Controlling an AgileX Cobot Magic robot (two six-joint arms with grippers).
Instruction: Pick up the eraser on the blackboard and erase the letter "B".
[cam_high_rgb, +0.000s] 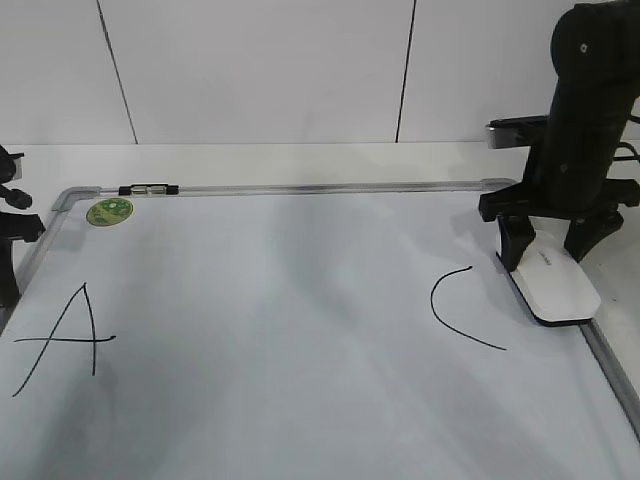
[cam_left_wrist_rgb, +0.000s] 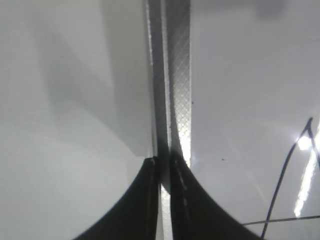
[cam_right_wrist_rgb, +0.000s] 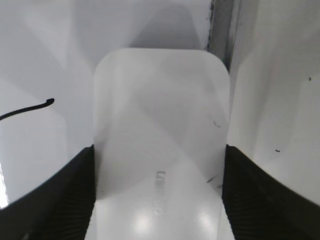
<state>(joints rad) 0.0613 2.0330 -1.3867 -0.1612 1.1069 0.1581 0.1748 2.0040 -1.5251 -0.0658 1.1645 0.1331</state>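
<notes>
The right gripper (cam_high_rgb: 548, 252) is seen spread, one finger (cam_right_wrist_rgb: 60, 200) at each long side of the eraser (cam_high_rgb: 553, 282); whether the pads touch it cannot be told. One eraser is counted, a white rounded block with faint grey lettering on top, lying flat on the blackboard (cam_high_rgb: 300, 330) close against its right frame. The right arm (cam_high_rgb: 585, 110) is held nearly upright above it, the wrist pointed down.

The left gripper (cam_left_wrist_rgb: 164, 172) is shown pressed together with nothing between its fingers, and is set over the grey frame strip (cam_left_wrist_rgb: 177, 85) at the blackboard's left edge. In the exterior view only a dark part of the left arm (cam_high_rgb: 12, 225) is seen at the left border.

Two black letters are counted on the board: an "A" (cam_high_rgb: 70, 335) at the lower left and a "C" (cam_high_rgb: 458, 308) just left of the eraser. Between them the surface is seen as plain white, and no "B" can be made out. One round green sticker (cam_high_rgb: 109, 211) is found near the far left corner, and a small dark clip (cam_high_rgb: 148, 188) is seen on the far frame. The blackboard rests on a white table (cam_high_rgb: 300, 158).
</notes>
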